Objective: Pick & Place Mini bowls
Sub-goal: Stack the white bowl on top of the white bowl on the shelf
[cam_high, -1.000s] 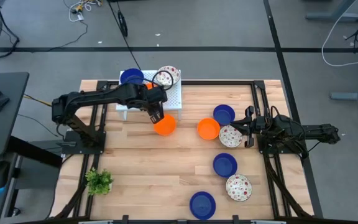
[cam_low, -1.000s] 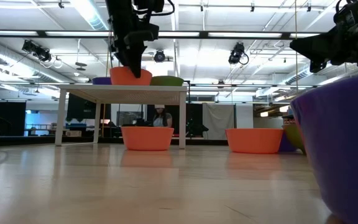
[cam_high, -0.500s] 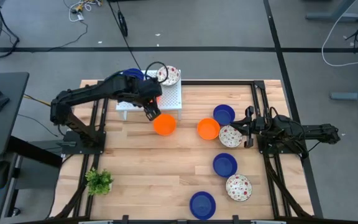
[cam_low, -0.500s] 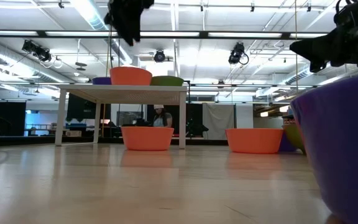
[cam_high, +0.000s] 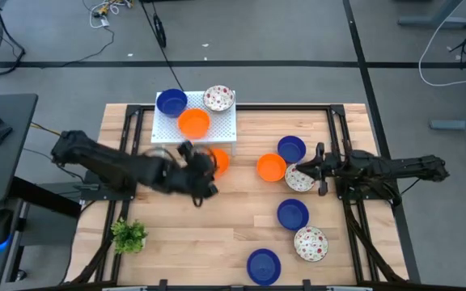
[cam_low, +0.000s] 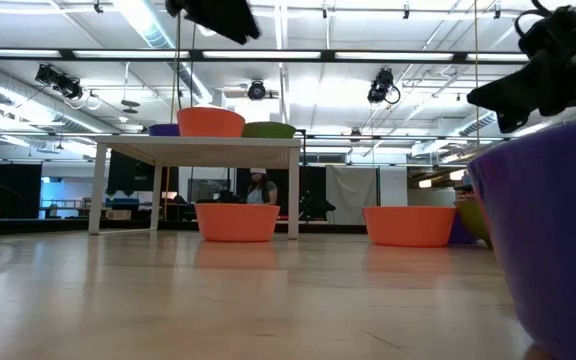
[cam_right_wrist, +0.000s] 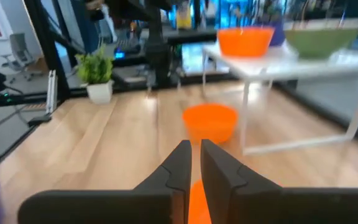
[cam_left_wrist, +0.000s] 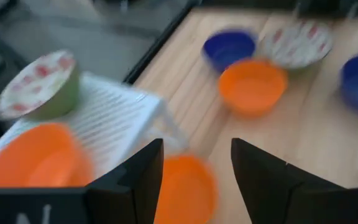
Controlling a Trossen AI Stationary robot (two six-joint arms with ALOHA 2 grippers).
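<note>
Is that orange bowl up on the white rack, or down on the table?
On the rack. The orange bowl sits upright on the white rack, beside a blue bowl and a speckled bowl.

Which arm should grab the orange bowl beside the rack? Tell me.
Left. Its open gripper is right by that orange bowl in front of the rack; the right gripper, shut, waits across the table by a speckled bowl.

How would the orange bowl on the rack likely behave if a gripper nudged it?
The orange bowl looks small and shallow, so probably light and stiff. Its smooth finish suggests it would slide across the rack rather than tip. It sits near the rack's front edge, so a push that way might drop it.
</note>
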